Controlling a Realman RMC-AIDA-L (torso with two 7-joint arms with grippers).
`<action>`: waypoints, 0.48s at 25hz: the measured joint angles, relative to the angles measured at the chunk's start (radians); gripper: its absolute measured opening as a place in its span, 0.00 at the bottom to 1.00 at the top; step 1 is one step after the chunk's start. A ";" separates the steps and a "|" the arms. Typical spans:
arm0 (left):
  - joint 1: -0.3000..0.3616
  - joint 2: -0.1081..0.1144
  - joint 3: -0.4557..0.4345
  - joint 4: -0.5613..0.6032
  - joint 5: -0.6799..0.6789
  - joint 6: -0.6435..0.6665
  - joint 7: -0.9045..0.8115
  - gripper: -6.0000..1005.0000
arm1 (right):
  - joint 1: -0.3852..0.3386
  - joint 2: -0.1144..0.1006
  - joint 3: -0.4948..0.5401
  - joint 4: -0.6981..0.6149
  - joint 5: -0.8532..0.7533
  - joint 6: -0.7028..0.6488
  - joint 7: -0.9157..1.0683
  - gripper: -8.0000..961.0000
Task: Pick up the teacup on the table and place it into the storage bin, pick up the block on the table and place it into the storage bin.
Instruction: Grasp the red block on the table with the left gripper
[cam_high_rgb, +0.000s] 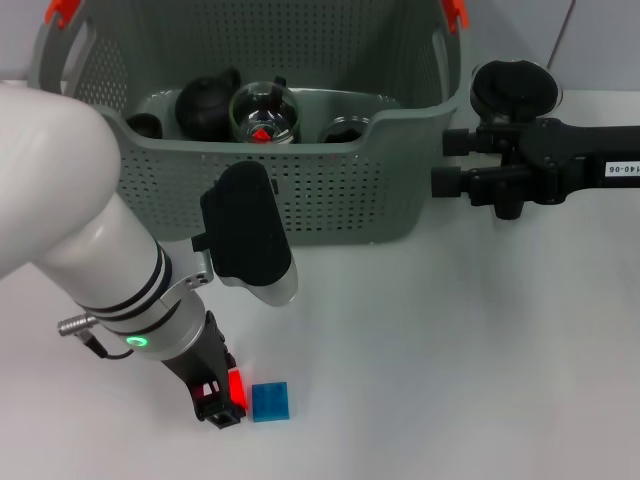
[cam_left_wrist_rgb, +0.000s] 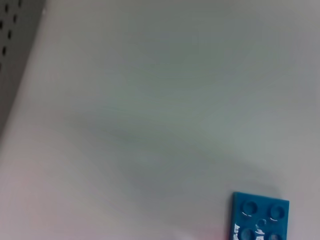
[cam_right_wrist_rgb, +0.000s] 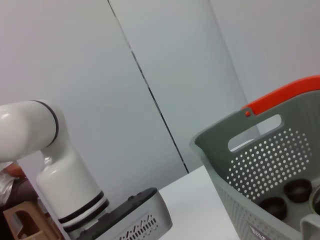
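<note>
The blue studded block (cam_high_rgb: 270, 401) lies flat on the white table near the front edge, also seen in the left wrist view as the block (cam_left_wrist_rgb: 260, 217). My left gripper (cam_high_rgb: 220, 405) is low over the table, just left of the block, with a red block showing between its fingers. The storage bin (cam_high_rgb: 300, 200), a grey perforated basket with orange clips, stands at the back. A black teacup (cam_high_rgb: 347, 130) rests inside it. My right gripper (cam_high_rgb: 440, 162) hangs open beside the bin's right wall, holding nothing.
Inside the bin also lie a black teapot (cam_high_rgb: 207, 100), a glass globe (cam_high_rgb: 263, 113) and another dark cup (cam_high_rgb: 145, 125). My bulky left forearm (cam_high_rgb: 90, 240) covers the table's left side. Bare table stretches right of the block.
</note>
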 joint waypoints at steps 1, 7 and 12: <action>-0.001 0.000 -0.001 -0.001 0.000 0.002 -0.001 0.70 | 0.000 0.000 0.002 0.000 0.000 0.000 0.000 0.96; -0.016 0.002 -0.015 -0.005 -0.001 0.031 -0.014 0.47 | -0.001 0.000 0.007 0.000 0.000 0.001 -0.001 0.96; -0.027 0.002 -0.027 -0.015 -0.001 0.052 -0.017 0.41 | -0.002 0.000 0.008 0.000 0.000 0.001 -0.007 0.96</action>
